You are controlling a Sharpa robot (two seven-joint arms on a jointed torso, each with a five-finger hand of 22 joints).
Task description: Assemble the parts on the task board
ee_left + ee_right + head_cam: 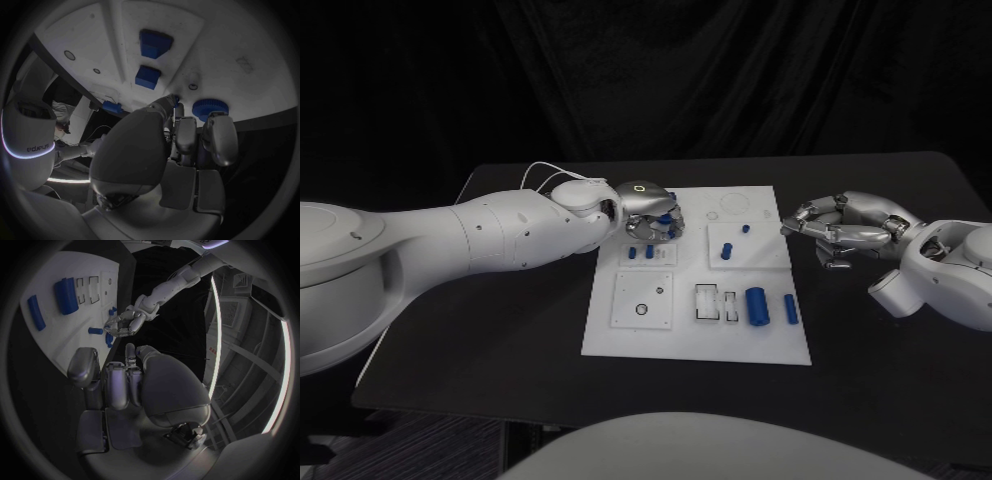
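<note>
Head view: the left hand [646, 208] reaches over the far left part of the white board [625, 335], its fingers bent down around a small blue part [671, 217] near the board's upper edge. From the left wrist, a round blue gear-like piece [210, 108] sits just beyond the fingertips [220, 131], touching or almost touching them; the hand is not clamped on it. Two blue blocks [154, 44] lie farther along the board in that view. The right hand [845, 230] hangs beside the board's right edge over the black desk [516, 330], fingers curled in with nothing in them.

Loose on the board lie a large blue cylinder [757, 306] and a slimmer blue pin [790, 309] near the front, a short peg [727, 251] in the middle, and two small pieces [642, 252] just in front of the left hand.

The step in hand looks like moving the small blue part held at the fingertips. To do it well, the fingers should meet it evenly from opposite sides, keep it level, and move straight down or up without dragging it sideways. The right hand is best kept clear until the left has finished, as the two small pieces nearby could easily be knocked.
</note>
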